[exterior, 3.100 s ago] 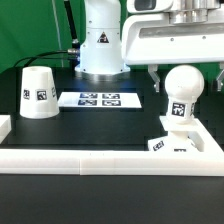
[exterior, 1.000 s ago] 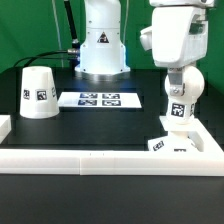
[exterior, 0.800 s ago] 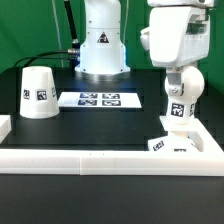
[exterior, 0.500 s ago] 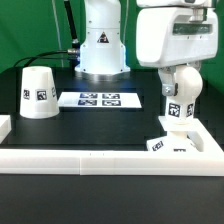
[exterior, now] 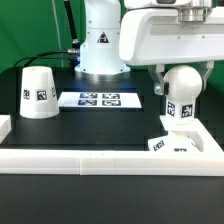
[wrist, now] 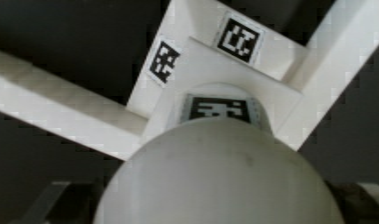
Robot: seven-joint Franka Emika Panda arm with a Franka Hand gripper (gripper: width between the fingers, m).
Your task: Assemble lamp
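Observation:
The round white bulb (exterior: pixel 183 85) stands upright on the blocky white base (exterior: pixel 178 143) at the exterior view's right, against the front rail. My gripper (exterior: pixel 182 84) comes down from above, one finger on each side of the bulb, shut on it. In the wrist view the bulb (wrist: pixel 212 180) fills the space between the fingers, with the tagged base (wrist: pixel 212 60) beyond it. The tapered white shade (exterior: pixel 38 92) stands apart on the black table at the exterior view's left.
The marker board (exterior: pixel 98 99) lies flat mid-table in front of the arm's white pedestal (exterior: pixel 100 45). A long white rail (exterior: pixel 80 160) borders the table's front, with a short side piece (exterior: pixel 4 126) at the left.
The wrist has turned partway around the bulb, from narrow side facing the camera to broad side. The bulb's tag shifted slightly with it. Shade and base have not moved.

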